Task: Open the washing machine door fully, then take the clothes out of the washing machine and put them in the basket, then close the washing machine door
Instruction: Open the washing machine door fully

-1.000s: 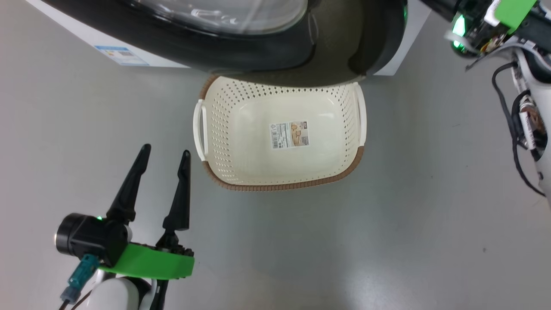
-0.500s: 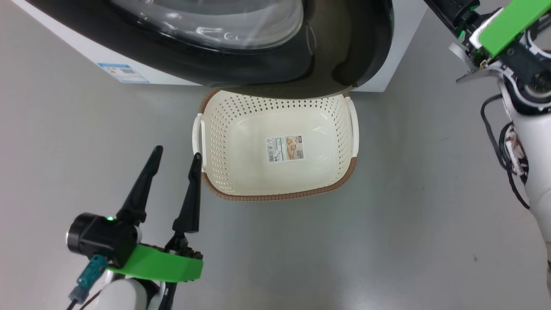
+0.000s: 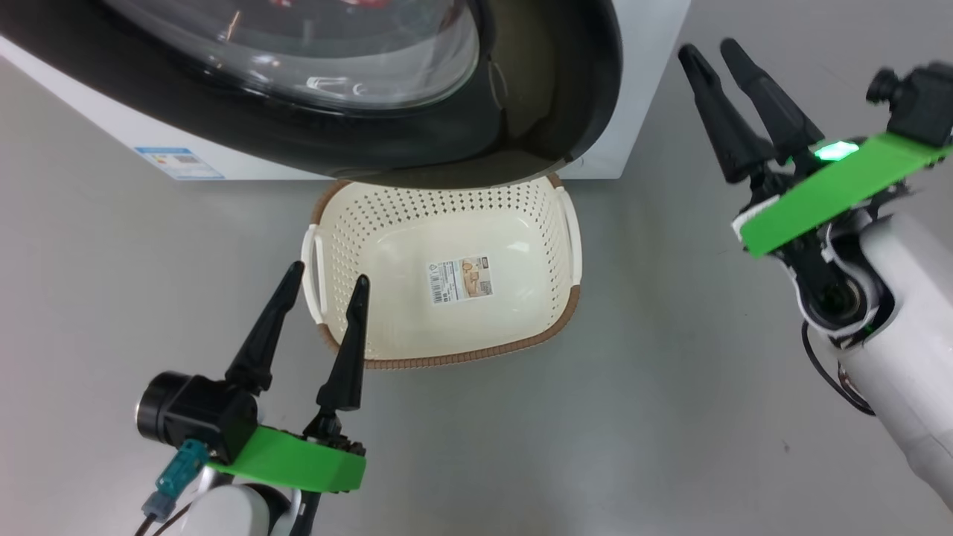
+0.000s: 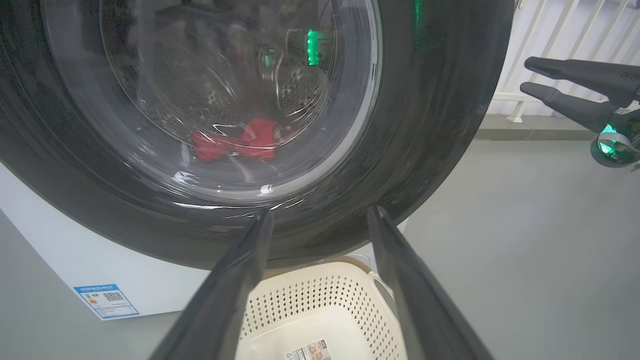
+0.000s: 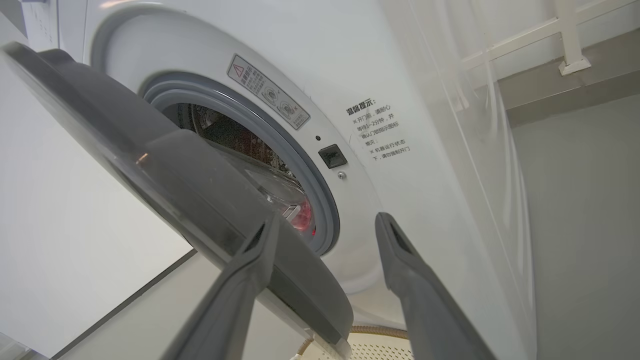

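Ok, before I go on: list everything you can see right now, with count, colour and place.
washing machine: one, white, behind the basket
washing machine door: one, black rim with clear glass, partly open, overhanging the basket's far edge
clothes: count unclear, red, in the drum, seen through the glass
basket: one, cream with a brown rim, on the floor below the door
sticker: one, white, on the basket's bottom
label: one, blue and white, low on the machine
floor: grey
railing: white, beyond the machine
left claw: dark, open, holding nothing, by the basket's left handle
right claw: dark, open, holding nothing, right of the door
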Robot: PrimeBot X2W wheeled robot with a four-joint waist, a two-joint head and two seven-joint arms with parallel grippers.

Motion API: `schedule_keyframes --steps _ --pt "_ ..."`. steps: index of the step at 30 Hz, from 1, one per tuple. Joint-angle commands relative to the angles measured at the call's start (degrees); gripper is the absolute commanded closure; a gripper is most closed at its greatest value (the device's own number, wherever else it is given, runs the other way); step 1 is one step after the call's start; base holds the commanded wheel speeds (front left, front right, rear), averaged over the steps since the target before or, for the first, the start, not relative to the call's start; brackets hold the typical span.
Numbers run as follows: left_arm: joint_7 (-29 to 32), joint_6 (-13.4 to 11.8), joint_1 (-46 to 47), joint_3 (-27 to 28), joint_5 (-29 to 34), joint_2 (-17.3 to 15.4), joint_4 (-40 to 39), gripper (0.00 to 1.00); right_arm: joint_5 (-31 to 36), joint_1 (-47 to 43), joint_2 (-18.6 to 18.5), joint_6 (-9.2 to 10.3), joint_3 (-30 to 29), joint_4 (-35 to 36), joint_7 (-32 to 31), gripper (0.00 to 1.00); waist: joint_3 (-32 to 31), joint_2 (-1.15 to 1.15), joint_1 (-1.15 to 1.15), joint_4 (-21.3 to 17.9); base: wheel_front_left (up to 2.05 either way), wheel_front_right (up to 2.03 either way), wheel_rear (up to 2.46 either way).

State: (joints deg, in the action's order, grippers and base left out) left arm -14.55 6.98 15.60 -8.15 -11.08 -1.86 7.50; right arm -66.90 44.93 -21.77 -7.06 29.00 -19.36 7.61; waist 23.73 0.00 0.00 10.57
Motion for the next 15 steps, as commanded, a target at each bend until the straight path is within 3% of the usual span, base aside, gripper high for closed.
schedule_keyframes --steps 1,6,11,15 --pt "-0.45 -0.54 1.25 1.57 0.23 -1.02 -1.19 0.00 0.67 -1.66 -0.33 -0.43 0.89 0.77 1.44 0.00 -0.51 0.00 0.00 -0.58 0.00 0.00 0.00" --pt "-0.45 -0.58 0.79 1.92 0.39 -1.02 -1.00 0.00 6.58 -3.28 -1.60 -0.43 3.46 -3.40 7.18 0.00 -1.22 0.00 0.00 -1.49 0.00 0.00 0.00" --pt "-0.45 -0.65 0.69 3.01 0.41 -1.02 -1.09 0.00 19.81 -10.26 3.26 -0.43 -11.81 -0.44 7.37 0.00 -1.86 0.00 0.00 -1.75 0.00 0.00 0.00" --pt "-0.45 -0.62 0.30 4.21 0.84 -1.02 -1.08 0.00 26.98 -16.76 6.89 -0.43 -18.34 3.27 7.38 0.00 -2.68 0.00 0.00 -2.15 0.00 0.00 0.00"
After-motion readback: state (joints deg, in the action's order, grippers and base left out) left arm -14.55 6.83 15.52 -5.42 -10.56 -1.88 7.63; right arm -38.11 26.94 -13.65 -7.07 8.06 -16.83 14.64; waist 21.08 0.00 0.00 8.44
